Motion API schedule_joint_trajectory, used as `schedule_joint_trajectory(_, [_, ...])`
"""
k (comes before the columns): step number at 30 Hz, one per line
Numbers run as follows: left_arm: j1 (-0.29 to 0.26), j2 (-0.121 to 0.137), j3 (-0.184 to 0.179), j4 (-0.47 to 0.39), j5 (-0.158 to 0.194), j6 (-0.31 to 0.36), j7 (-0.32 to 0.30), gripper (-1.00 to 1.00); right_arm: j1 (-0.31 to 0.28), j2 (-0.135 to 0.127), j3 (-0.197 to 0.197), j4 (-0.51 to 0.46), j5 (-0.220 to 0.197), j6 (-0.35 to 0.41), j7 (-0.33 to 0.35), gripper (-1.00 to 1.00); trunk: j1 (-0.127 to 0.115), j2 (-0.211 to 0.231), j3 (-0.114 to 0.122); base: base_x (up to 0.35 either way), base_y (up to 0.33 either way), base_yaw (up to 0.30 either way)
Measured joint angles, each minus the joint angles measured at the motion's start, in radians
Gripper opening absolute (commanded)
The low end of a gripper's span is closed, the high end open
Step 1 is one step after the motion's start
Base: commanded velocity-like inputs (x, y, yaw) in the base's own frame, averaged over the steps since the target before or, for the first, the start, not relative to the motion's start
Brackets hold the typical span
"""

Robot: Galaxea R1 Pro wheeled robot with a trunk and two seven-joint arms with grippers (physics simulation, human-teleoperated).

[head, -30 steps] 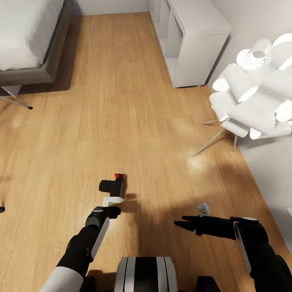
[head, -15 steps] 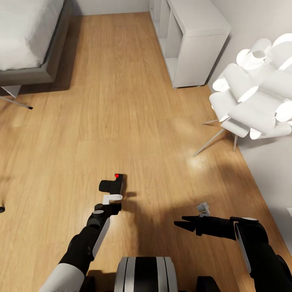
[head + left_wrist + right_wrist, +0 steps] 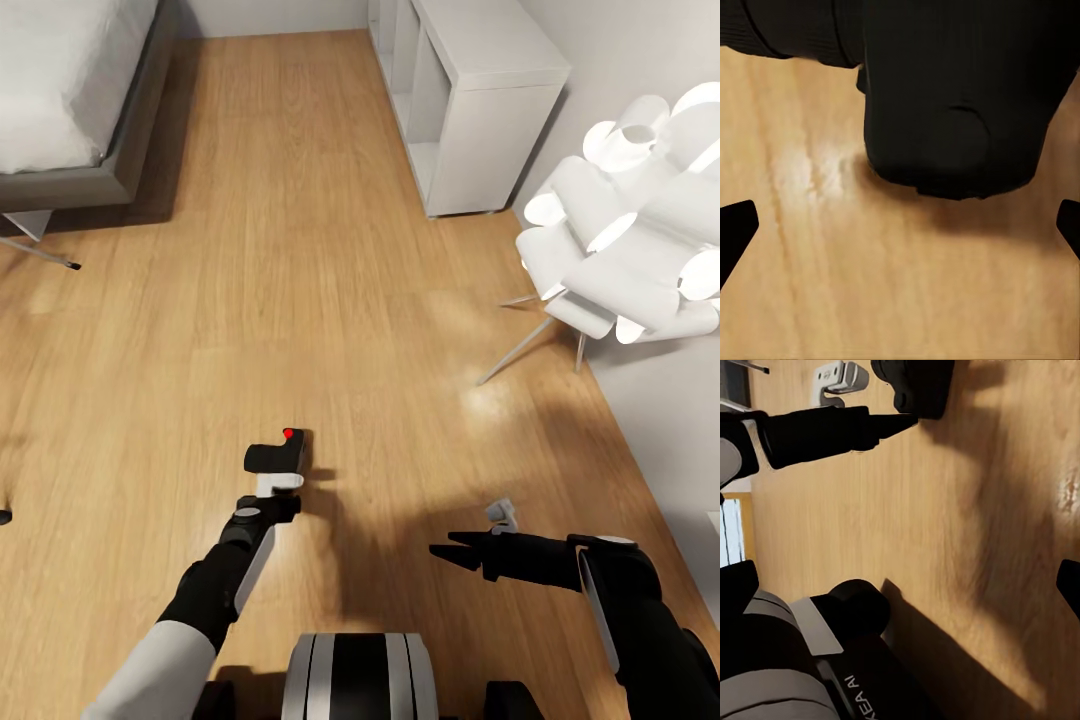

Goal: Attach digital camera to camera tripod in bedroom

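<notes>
Digital camera [image 3: 277, 457] on wood floor [image 3: 300, 250]. My left end effector [image 3: 268, 497] wide open, empty, just short of it, lined up to grasp. Right end effector [image 3: 452, 552] idle aside, grip state unclear.

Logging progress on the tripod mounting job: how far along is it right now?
Early. Done: the robot is in the bedroom beside the digital camera, which lies on the wood floor. In hand: the left pincer is open, right at the camera and not closed on it. Left: grasping, lifting and attaching. The right pincer hangs unused.
</notes>
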Motion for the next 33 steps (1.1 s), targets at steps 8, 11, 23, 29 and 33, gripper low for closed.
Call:
schedule_joint_trajectory(8, [-0.059,-0.003,0.001,0.131,0.000,-0.088,0.000,1.00,0.000,0.000,0.000,0.000,0.001,-0.001,-0.001,1.00,0.000,0.000,0.000,0.000,0.000,0.000])
schedule_joint_trajectory(11, [-0.065,-0.003,0.001,0.149,0.001,-0.098,0.000,1.00,0.000,0.000,0.000,0.000,0.002,-0.001,-0.001,1.00,0.000,0.000,0.000,0.000,0.000,0.000])
schedule_joint_trajectory(23, [-0.068,-0.004,0.000,0.176,0.000,-0.104,-0.068,1.00,0.000,0.001,0.000,0.001,0.002,-0.001,-0.002,1.00,0.000,0.000,0.000,0.000,0.000,0.000])
schedule_joint_trajectory(29, [-0.068,-0.003,0.000,0.183,-0.015,-0.106,-0.113,1.00,0.000,0.001,0.000,0.001,0.002,-0.001,-0.002,1.00,0.000,0.000,0.000,0.000,0.000,0.000])
schedule_joint_trajectory(33, [-0.068,-0.003,0.000,0.184,-0.023,-0.106,-0.117,1.00,0.000,0.001,0.000,0.001,0.002,-0.001,-0.002,1.00,0.000,0.000,0.000,0.000,0.000,0.000])
